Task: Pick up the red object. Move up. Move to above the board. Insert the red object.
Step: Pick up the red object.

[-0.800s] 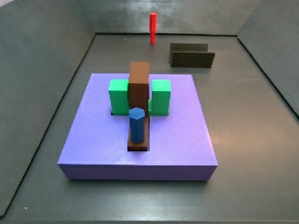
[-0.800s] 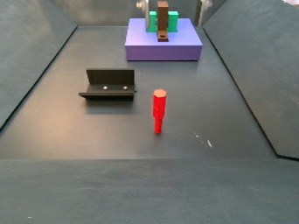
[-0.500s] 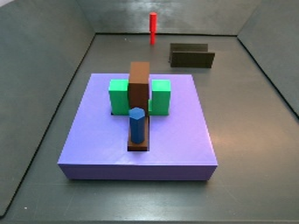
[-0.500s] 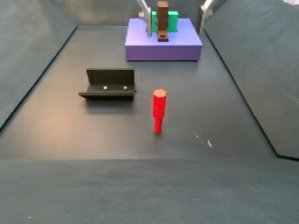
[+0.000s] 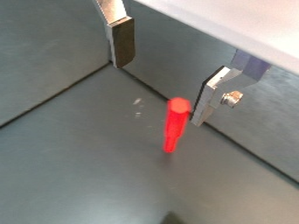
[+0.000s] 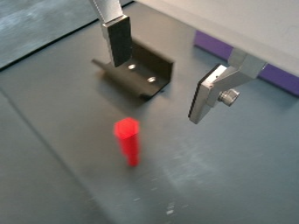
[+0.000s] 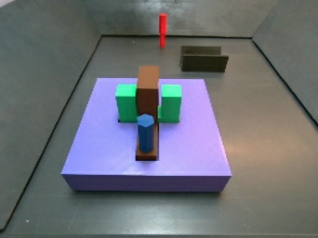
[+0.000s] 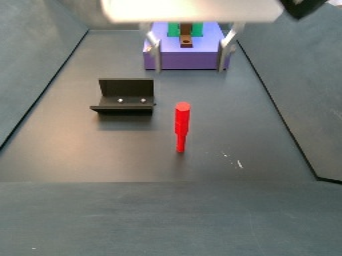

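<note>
Gripper (image 5: pixel 170 73) first: you have it hanging above the dark floor with its jaws spread wide and nothing between the two silver fingers (image 6: pixel 115 37). In a side view the gripper (image 8: pixel 189 52) shows high at the far end, its fingers dropping down in front of the board (image 8: pixel 187 58).

You'll find the red object (image 8: pixel 181 127) standing upright on the floor, alone, near the middle of that view and well apart from the board. In both wrist views it sits free of the fingers — the red object (image 5: pixel 174 126) lies just beside one fingertip in a wrist view, and clearly below the gap (image 6: pixel 128 143) in a wrist view.

Look at the fixture (image 8: pixel 124 97): it stands to the left of the red object, apart from it, and it shows behind the fingers in a wrist view (image 6: pixel 142 73).

On the board (image 7: pixel 174 149) you can see a blue peg (image 7: pixel 145 133) upright in a brown bar (image 7: pixel 148 93), with a green block (image 7: pixel 126 102) across it.
</note>
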